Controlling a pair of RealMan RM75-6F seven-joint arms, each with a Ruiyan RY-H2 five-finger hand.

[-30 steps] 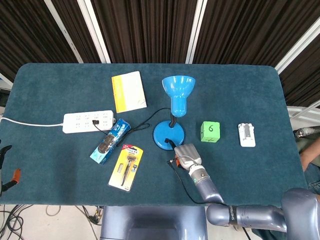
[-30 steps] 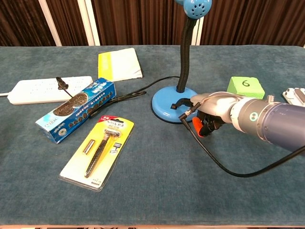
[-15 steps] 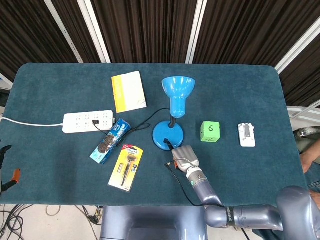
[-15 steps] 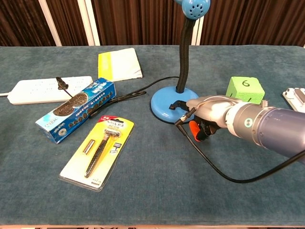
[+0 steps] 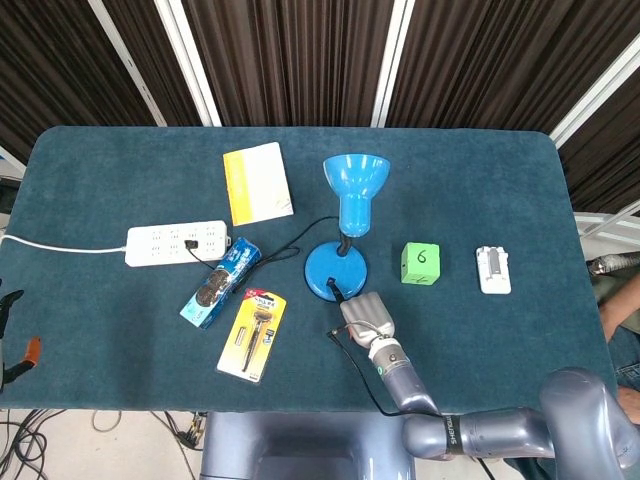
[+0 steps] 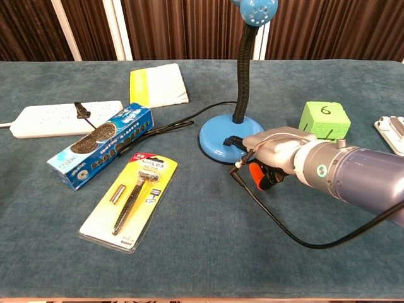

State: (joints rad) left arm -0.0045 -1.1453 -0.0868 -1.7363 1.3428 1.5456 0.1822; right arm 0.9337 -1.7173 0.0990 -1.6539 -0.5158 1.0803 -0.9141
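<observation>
The right hand [image 6: 273, 153] is seen low over the counter [image 5: 120, 330], just in front of the blue desk lamp [image 5: 345, 225] base. Its fingers [image 6: 260, 177] are curled inward, close to a black cable [image 6: 278, 221]; whether the cable is gripped cannot be told. The left hand is only partly shown.

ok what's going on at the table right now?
The right hand is down at the front edge of the blue lamp's base, fingers curled in right beside it; whether it actually touches the base can't be told. The lamp stands upright, its cord running to the power strip. A cookie box, razor pack, notepad, green cube and a white part lie around untouched. The left hand is only partly in view.
</observation>
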